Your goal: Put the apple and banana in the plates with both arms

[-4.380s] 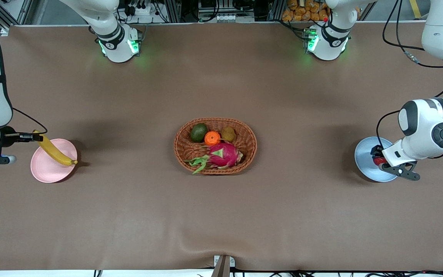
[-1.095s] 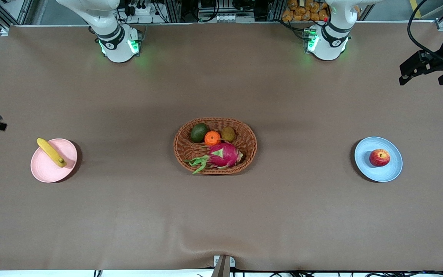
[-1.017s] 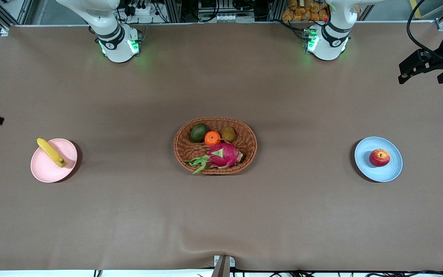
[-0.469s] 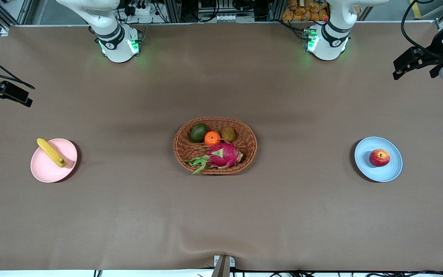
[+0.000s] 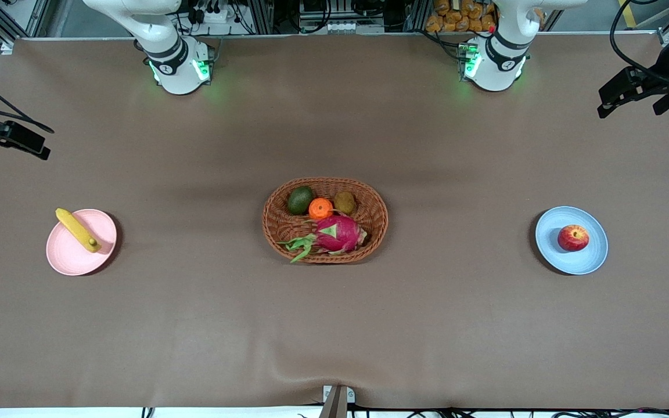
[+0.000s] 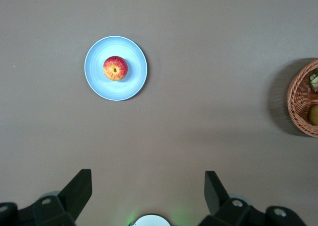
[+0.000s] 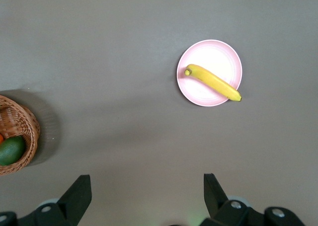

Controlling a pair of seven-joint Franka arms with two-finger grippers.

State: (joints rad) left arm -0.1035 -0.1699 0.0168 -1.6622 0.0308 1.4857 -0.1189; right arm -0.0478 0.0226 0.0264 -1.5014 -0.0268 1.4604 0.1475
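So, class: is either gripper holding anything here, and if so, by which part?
Nothing is held. The left gripper and right gripper are open and empty; the apple and banana lie on plates.

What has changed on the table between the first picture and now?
Both arms let go of their fruit and lifted away. The banana now lies on the pink plate, the apple on the blue plate. The right claw and left claw hang open above the table's ends. The basket and its fruit stayed put.
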